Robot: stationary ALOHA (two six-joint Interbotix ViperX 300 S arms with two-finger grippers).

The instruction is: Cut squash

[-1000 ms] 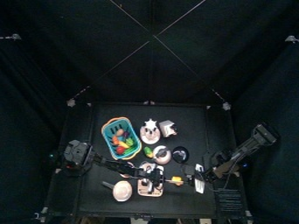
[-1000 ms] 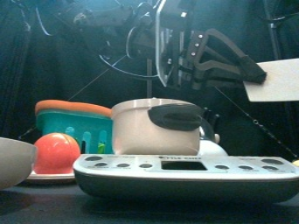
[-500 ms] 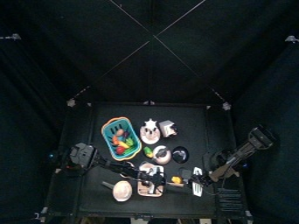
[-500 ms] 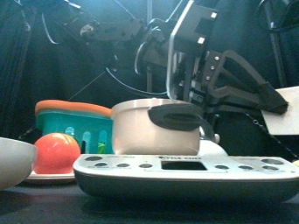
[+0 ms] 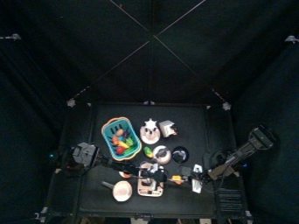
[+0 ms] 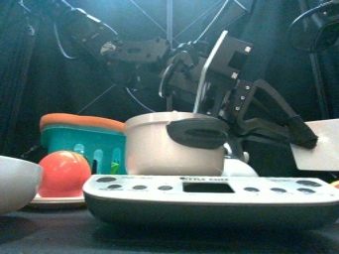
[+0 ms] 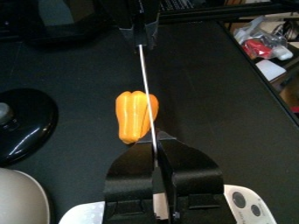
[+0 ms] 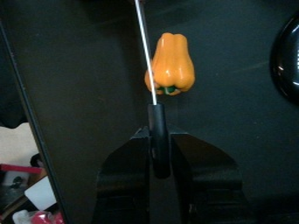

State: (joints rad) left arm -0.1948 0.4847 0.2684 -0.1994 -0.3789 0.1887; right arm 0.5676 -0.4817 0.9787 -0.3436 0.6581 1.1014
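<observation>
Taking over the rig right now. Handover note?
Left gripper: jaws closed on one end of the knife, on its thin white blade.
Right gripper: jaws closed on the knife's dark handle end.
Squash: lies on the black table between the two grippers. The blade runs lengthwise over it. I cannot tell whether the blade touches it.
Done: knife picked up and lined up with the squash.
Left: the cut itself. The squash looks whole, with no split visible in either wrist view.
</observation>
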